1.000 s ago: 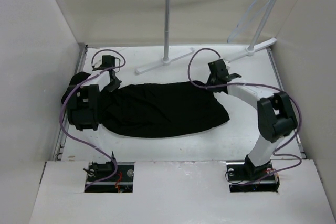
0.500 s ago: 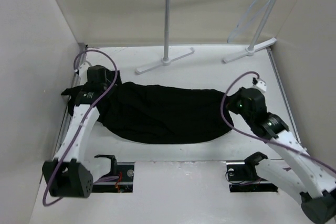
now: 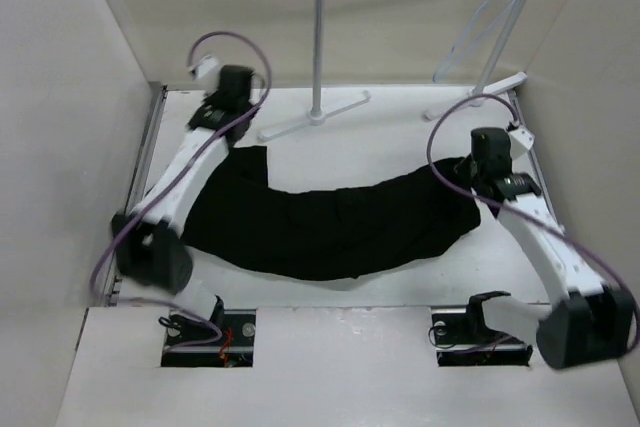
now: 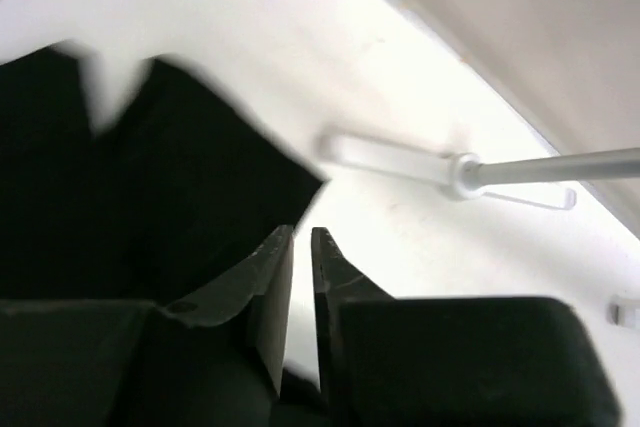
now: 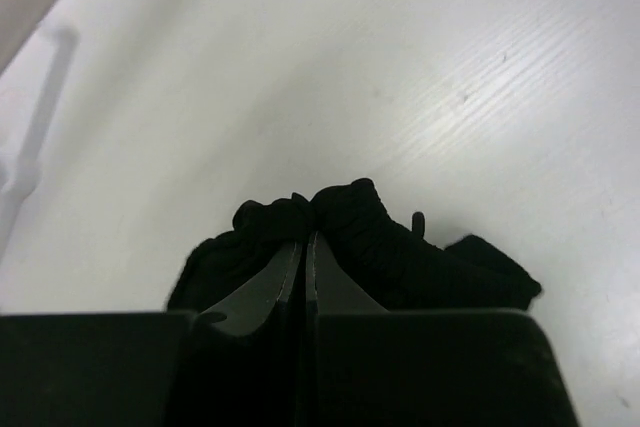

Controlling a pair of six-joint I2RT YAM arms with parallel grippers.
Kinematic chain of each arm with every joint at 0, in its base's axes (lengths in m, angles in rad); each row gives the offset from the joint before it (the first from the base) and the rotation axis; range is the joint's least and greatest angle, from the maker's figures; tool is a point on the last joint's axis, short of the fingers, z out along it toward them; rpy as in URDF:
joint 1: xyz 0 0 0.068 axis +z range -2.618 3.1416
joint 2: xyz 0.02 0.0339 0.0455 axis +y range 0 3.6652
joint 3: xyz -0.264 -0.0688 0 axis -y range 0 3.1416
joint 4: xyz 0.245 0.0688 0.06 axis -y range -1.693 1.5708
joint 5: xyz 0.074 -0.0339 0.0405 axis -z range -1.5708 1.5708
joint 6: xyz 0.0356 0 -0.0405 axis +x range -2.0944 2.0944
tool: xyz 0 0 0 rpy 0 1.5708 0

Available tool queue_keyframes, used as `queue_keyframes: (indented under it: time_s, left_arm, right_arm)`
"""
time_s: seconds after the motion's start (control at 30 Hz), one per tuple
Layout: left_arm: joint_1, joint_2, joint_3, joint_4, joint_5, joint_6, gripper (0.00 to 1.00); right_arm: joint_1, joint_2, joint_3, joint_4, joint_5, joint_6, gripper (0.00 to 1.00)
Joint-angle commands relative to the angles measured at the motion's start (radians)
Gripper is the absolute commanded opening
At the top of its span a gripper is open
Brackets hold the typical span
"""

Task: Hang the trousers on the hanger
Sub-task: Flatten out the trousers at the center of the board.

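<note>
The left hand (image 4: 302, 237), jaws barely parted, grips nothing visible. The black soft-fabric trousers (image 3: 330, 222) sprawl from beside it across the white worktop (image 3: 400, 127) to the right hand (image 5: 303, 232), clamped on a bunched end. Nothing is hung yet: the thin pale triangular hanger (image 3: 480, 32) dangles well beyond that hand on a white tube rack (image 3: 318, 47).

Left arm (image 3: 172, 187) showing white link shells between black joint housings. Right arm (image 3: 545, 242) matching, carrying bulky black elbow block (image 3: 585, 327). Purple cable (image 3: 228, 40) trailing along each arm, bowing out in free loops. Black base mounts (image 3: 200, 332) sitting in cut-outs, red wiring (image 3: 228, 339) showing at left one. Left gripper (image 4: 302, 235) and right gripper (image 5: 304, 239) presenting matte black fingers, tapering to thin tips.
</note>
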Motion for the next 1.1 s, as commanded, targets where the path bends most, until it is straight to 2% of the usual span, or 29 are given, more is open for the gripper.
queue_keyframes:
  time_s: [0.0,0.1,0.17,0.23,0.3,0.4,0.5,0.57,0.7,0.87,1.07]
  left_arm:
    - [-0.094,0.358,0.223,0.155,-0.023,0.055,0.19]
    - [-0.102,0.497,0.424,0.086,0.008,0.105,0.4]
    - [-0.081,0.444,0.395,0.028,0.028,0.106,0.52]
    - [-0.024,0.289,0.198,0.02,0.028,0.1,0.57]
    - [0.066,0.11,-0.048,0.034,0.046,0.065,0.58]
    - [0.275,-0.131,-0.36,0.032,0.129,-0.006,0.57]
    - [0.479,-0.262,-0.509,0.028,0.249,-0.047,0.57]
    - [0.545,-0.299,-0.554,0.046,0.278,-0.055,0.58]
    - [0.573,-0.212,-0.572,0.179,0.319,-0.061,0.63]
    - [0.567,-0.007,-0.476,0.279,0.405,-0.075,0.63]
    - [0.57,0.204,-0.388,0.276,0.384,-0.086,0.62]
  right_arm:
    - [-0.105,0.231,0.12,0.223,0.061,-0.012,0.02]
    - [-0.172,0.386,0.209,0.25,0.061,0.041,0.02]
    - [-0.187,0.455,0.257,0.234,0.031,0.051,0.03]
    - [-0.187,0.468,0.244,0.238,0.009,0.046,0.03]
    - [-0.187,0.461,0.201,0.252,-0.001,0.043,0.03]
    - [-0.182,0.44,0.124,0.299,-0.027,0.045,0.03]
    - [-0.184,0.423,0.096,0.306,-0.037,0.035,0.04]
    - [-0.182,0.403,0.081,0.309,-0.049,0.035,0.04]
    - [-0.173,0.366,0.053,0.318,-0.06,0.035,0.04]
    - [-0.144,0.327,0.018,0.313,-0.07,0.037,0.04]
    - [-0.115,0.271,-0.017,0.307,-0.087,0.035,0.04]
